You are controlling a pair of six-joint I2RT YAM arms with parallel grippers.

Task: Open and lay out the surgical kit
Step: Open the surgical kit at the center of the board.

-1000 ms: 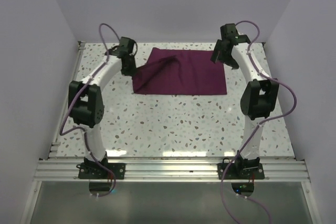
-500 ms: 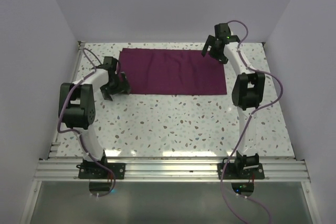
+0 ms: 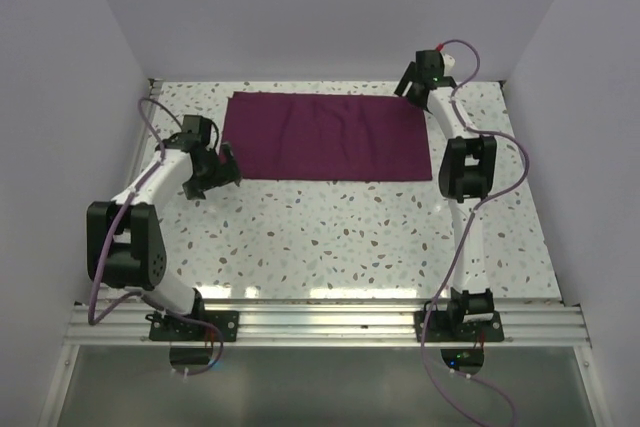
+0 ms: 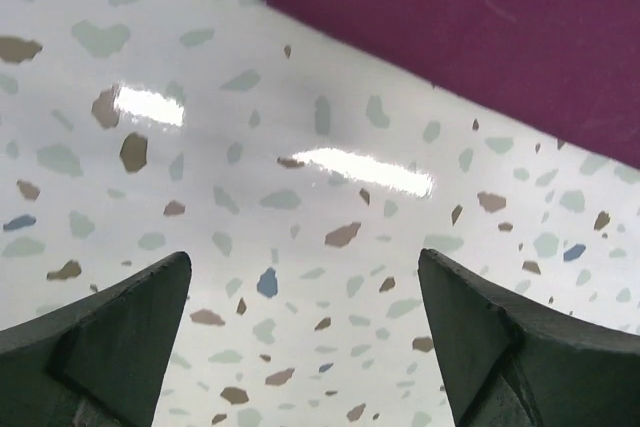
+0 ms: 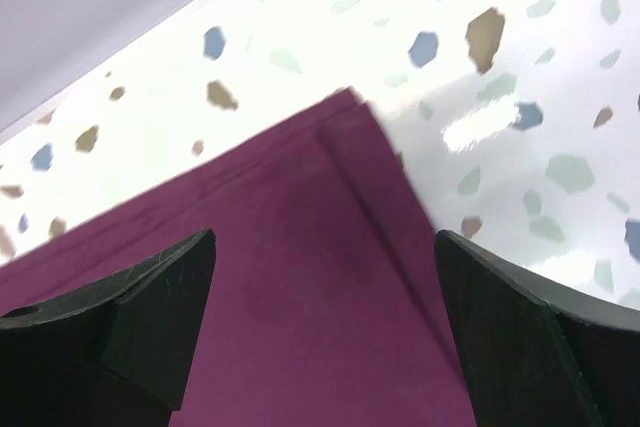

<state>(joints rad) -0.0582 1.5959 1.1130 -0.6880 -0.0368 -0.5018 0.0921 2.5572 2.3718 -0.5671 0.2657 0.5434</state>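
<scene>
Two open grippers flank the maroon cloth wrap, which lies flat at the far middle of the terrazzo table. Your left gripper stands with jaws spread wide and nothing between them, just off the wrap's near left corner; the left wrist view shows only bare table under its fingers. Your right gripper hovers over the far right corner, jaws equally wide and empty, with a doubled hem showing there in its wrist view.

The step in hand looks like spreading the wrap, and that part appears nearly done. No tray or instruments are visible, so you would next need to locate them.

A second ago the wrap's left side was bunched and lifted in the left gripper; now it lies smooth, released, and the left arm has drawn back towards the near left.
</scene>
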